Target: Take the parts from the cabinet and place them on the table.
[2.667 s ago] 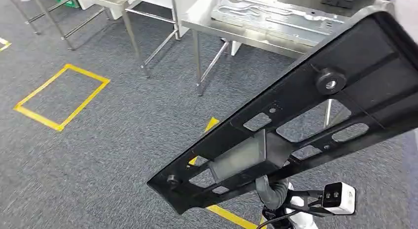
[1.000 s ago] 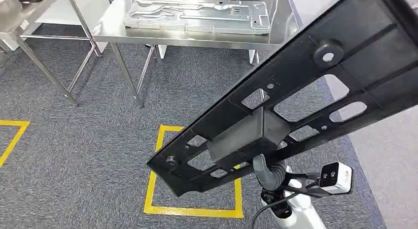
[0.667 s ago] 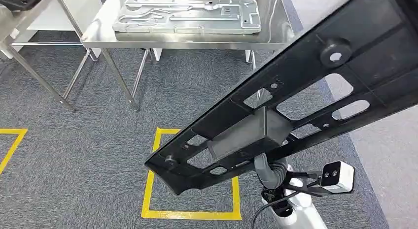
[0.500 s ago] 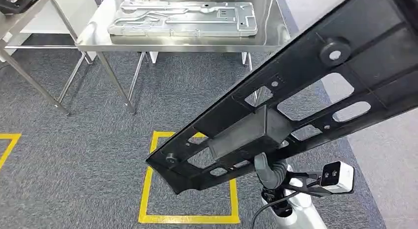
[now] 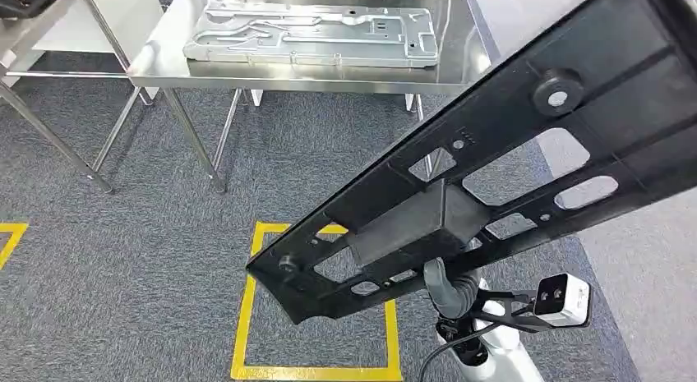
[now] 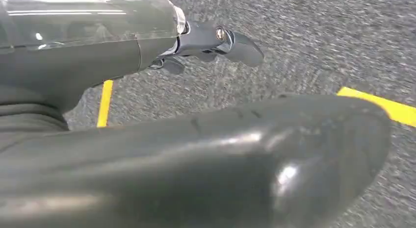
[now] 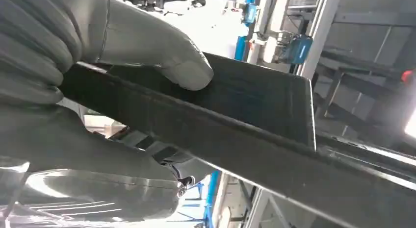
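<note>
The right hand [image 7: 98, 66] is gripping a long black part [image 5: 493, 177], holding it slantwise above the carpet in front of the steel table [image 5: 468, 62], which is bearing a grey panel [image 5: 312, 37]. The left hand [image 6: 216, 41] is hanging over the carpet, fingers apart, holding nothing.

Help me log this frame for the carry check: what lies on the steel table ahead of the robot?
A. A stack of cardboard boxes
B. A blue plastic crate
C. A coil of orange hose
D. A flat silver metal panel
D: in the head view a flat silver metal panel with pressed ribs lies on the steel table, while the right hand holds the long black part.
</note>
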Robot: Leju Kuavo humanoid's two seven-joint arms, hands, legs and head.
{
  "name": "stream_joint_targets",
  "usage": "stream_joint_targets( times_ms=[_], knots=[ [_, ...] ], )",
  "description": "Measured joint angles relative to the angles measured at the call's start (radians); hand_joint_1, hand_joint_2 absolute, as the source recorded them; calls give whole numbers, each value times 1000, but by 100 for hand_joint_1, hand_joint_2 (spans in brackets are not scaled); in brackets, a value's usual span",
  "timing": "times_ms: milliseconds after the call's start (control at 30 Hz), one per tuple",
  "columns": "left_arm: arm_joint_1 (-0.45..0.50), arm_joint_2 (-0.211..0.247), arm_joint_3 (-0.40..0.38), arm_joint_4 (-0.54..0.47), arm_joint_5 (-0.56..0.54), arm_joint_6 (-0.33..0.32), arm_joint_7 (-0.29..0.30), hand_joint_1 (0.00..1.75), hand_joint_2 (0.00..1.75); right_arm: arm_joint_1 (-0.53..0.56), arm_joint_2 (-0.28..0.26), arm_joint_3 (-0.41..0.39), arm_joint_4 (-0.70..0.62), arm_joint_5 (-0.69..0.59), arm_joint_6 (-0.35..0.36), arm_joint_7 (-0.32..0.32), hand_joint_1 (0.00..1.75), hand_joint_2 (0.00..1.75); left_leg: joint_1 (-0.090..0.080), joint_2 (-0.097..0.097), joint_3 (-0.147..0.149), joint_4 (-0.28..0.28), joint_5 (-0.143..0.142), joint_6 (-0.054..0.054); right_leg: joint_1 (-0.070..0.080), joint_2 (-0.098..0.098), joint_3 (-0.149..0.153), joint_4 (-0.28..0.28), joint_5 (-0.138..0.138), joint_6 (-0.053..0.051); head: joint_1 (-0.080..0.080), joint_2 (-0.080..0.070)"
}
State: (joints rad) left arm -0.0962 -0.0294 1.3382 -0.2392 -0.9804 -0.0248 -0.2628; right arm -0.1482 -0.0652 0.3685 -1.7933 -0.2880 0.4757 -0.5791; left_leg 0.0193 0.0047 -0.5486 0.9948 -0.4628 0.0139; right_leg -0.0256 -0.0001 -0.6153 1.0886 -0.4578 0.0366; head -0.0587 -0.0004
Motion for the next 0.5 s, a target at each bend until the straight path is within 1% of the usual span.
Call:
stream_joint_targets(
  times_ms=[33,67,100,167,200,233,267,300,333,367,400,433,467,500],
  knots=[
    [-1,0,0,0,0,0,-1,0,0,0,-1,0,0,1,0,0,171,175,-2,0,3,2,-7,-8,0,-7,24,-61,12,-1,0,0],
    [-2,0,0,0,0,0,-2,0,0,-1,-1,1,-1,2,0,0,171,175,-7,-2,3,9,-16,-16,7,-3,34,-79,-2,-12,0,0],
    [-2,0,0,0,1,-1,-4,0,0,2,-2,1,-1,3,0,-1,171,175,-7,0,4,5,-15,-20,7,-2,31,-75,-3,-18,0,0],
    [-2,0,0,0,3,-3,-9,0,0,6,-2,1,-2,7,-2,-2,171,175,-4,4,10,-1,-21,-33,13,2,32,-74,-9,-31,0,0],
    [-3,0,0,0,3,-3,-10,0,0,6,-2,1,-4,10,-2,-2,171,175,-2,4,10,3,-28,-42,7,5,45,-83,-6,-43,0,0],
    [-4,0,0,0,3,-4,-10,0,0,6,-2,0,-7,12,-2,-3,171,175,1,3,5,33,-41,-44,6,3,53,-86,-10,-49,0,0],
    [-6,-2,0,0,3,-5,-10,0,0,5,-2,0,-8,12,-2,-5,171,175,1,3,-27,97,-72,-45,7,2,57,-86,-15,-56,0,0],
    [-6,-2,0,0,3,-5,-10,0,0,6,-2,0,-8,12,-2,-5,171,175,1,3,-74,180,-106,-47,10,2,62,-86,-18,-61,0,0],
    [-4,-2,0,0,3,-5,-10,0,0,8,-2,0,-8,15,-2,-5,171,175,1,3,-126,268,-133,-49,13,3,65,-86,-23,-62,0,0],
    [-1,-1,0,0,3,-5,-10,0,0,9,-2,0,-8,15,-2,-5,171,175,1,3,-169,330,-143,-48,15,5,70,-86,-29,-63,0,0],
    [0,-2,0,0,3,-5,-10,0,0,10,-2,0,-8,15,-3,-4,171,175,1,3,-188,340,-125,-46,16,7,78,-86,-35,-63,0,0],
    [1,-2,0,0,3,-5,-10,0,0,10,-2,0,-8,15,-4,-2,171,175,1,3,-181,303,-85,-42,17,9,88,-86,-42,-62,0,0],
    [1,-2,0,0,3,-5,-10,0,0,9,-1,0,-8,15,-5,-1,171,175,-1,2,-149,220,-26,-36,19,11,101,-86,-51,-61,0,0],
    [1,-1,0,0,3,-5,-10,0,0,9,-1,0,-8,15,-5,-1,171,175,-3,2,-112,128,28,-27,21,11,115,-86,-60,-59,0,0]
  ],
)
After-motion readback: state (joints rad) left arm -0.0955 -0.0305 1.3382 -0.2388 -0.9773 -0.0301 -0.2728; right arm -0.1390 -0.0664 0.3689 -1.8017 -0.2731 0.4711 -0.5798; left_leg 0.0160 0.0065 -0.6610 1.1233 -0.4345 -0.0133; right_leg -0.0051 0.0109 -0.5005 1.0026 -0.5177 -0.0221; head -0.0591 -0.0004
